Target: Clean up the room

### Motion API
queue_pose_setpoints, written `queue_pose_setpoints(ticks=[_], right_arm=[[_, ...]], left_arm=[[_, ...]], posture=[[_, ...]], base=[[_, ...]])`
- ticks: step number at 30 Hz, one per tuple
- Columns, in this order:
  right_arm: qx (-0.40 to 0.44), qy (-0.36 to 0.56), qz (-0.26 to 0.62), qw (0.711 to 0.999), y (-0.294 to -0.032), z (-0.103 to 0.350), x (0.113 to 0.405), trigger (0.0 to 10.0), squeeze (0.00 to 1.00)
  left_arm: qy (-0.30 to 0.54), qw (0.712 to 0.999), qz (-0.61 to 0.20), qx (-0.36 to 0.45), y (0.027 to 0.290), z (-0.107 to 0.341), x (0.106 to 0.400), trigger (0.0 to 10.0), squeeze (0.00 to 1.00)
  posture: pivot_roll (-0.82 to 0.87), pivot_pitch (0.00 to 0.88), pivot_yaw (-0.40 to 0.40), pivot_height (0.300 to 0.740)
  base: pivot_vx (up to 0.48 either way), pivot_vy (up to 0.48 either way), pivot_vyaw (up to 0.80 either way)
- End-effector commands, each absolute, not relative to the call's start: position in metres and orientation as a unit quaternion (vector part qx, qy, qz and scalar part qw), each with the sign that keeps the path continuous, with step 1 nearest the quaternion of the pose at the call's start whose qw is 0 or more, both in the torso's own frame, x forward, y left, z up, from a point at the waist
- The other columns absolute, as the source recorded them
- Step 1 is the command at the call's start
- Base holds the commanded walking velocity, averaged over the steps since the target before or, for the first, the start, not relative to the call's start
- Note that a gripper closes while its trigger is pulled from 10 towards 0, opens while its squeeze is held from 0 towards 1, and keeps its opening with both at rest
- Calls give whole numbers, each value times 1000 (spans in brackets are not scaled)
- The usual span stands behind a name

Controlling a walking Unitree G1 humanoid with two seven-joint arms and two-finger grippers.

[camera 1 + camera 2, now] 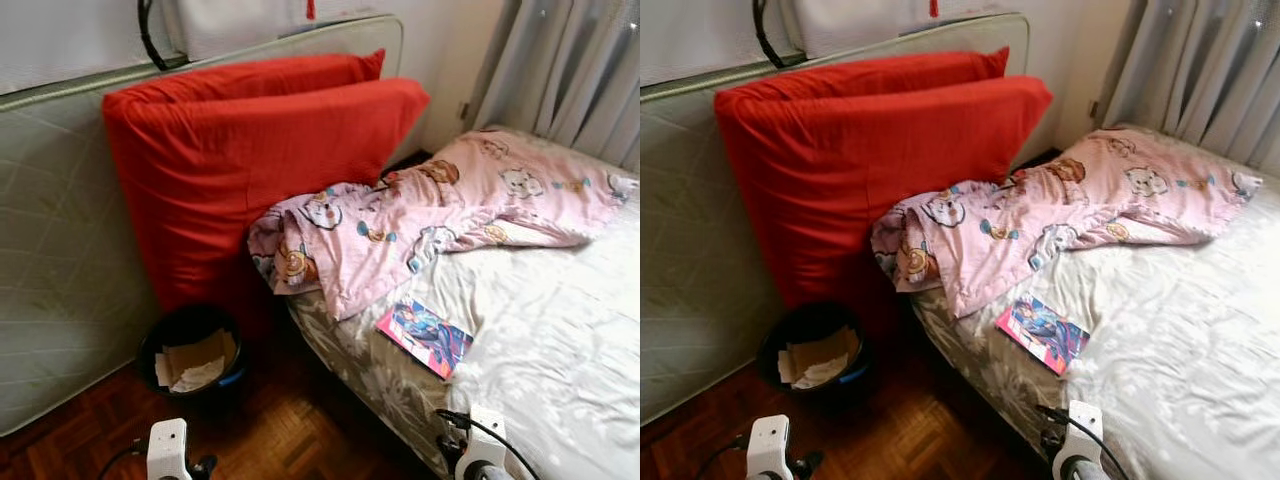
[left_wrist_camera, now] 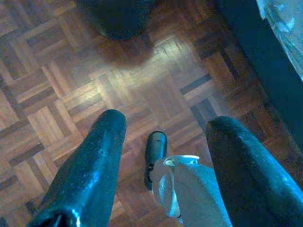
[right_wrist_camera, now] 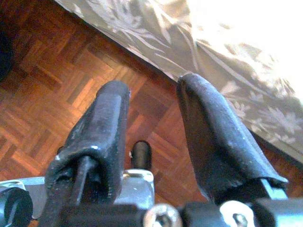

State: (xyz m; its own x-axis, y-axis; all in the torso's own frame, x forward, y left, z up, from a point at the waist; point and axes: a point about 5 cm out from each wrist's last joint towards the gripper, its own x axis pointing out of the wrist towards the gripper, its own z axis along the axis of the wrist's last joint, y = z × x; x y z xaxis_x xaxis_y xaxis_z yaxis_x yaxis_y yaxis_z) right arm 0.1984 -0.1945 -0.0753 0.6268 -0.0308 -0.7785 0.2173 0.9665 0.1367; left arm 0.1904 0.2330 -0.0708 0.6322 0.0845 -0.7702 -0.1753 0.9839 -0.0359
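A colourful magazine (image 1: 424,336) lies near the edge of the bed (image 1: 560,350), which has a white sheet. A crumpled pink cartoon blanket (image 1: 440,215) is heaped across the head of the bed and hangs over its side. On the parquet floor stands a black bin (image 1: 190,355) with paper and cardboard in it. My left gripper (image 2: 165,125) hangs open over bare parquet, a little short of the bin (image 2: 118,19). My right gripper (image 3: 151,87) is open and empty, low beside the bed's flowered side (image 3: 246,71).
Two big red cushions (image 1: 250,170) lean against an upright grey mattress (image 1: 60,260) by the wall. Grey curtains (image 1: 580,70) hang behind the bed. A strip of wooden floor (image 1: 280,430) runs between the bin and the bed.
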Motion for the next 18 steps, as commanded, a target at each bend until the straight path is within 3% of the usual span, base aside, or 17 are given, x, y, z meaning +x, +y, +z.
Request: queue_pose_setpoints(ticks=[1, 18], right_arm=[[108, 425, -69, 896, -195, -75, 200, 10000, 0], [112, 424, -71, 896, -193, -75, 200, 10000, 0]], left_arm=[[430, 898, 70, -57, 232, -72, 189, 10000, 0], [429, 899, 71, -56, 233, -72, 189, 10000, 0]], posture=[[57, 0, -36, 740], [57, 0, -27, 740]], base=[[270, 0, 0], [274, 0, 0]])
